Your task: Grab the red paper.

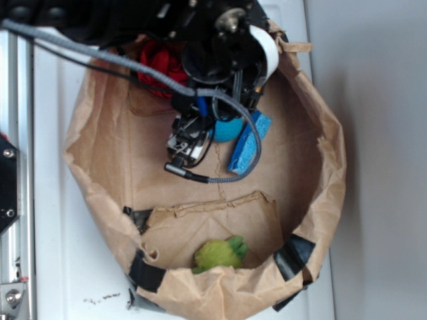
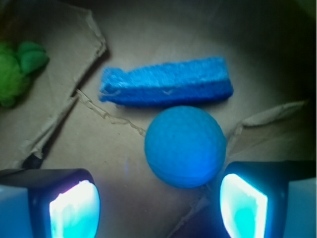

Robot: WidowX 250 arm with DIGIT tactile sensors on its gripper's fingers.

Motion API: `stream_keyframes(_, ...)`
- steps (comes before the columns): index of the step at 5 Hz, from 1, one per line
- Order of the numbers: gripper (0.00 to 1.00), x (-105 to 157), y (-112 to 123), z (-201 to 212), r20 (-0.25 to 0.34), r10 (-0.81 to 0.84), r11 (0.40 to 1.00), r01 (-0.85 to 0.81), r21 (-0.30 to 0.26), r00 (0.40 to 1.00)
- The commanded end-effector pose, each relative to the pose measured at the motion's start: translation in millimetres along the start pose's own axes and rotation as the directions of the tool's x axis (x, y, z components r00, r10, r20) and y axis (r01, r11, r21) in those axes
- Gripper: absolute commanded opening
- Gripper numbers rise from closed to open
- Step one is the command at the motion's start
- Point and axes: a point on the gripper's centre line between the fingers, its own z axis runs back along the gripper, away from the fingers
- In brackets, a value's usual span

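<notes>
Inside the paper bag (image 1: 313,133) lay one red paper (image 1: 160,61), one blue ball (image 2: 185,146), one blue sponge (image 2: 166,82) and one green lump (image 1: 220,255). The gripper (image 2: 158,203) hung over the bag floor with its two fingers (image 2: 74,206) spread apart and empty, the ball lying between them toward the right finger, the sponge just beyond it. The red paper sat against the bag's far wall, partly hidden under the arm and cable, behind the gripper and outside the wrist view.
</notes>
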Motion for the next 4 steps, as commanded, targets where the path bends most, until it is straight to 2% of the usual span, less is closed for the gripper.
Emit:
stream_keyframes(1,1.0,1,27,31,0.019,-0.015,1.0,0.015,0.011,1.0)
stream_keyframes(2,1.0,-6,37,29,-0.006,-0.043,0.998,0.043,0.039,0.999)
stream_keyframes(3,1.0,-11,39,39,-0.02,-0.065,0.998,0.065,0.023,0.998)
stream_keyframes(4,1.0,-18,43,44,-0.039,-0.081,0.996,0.082,0.039,0.996)
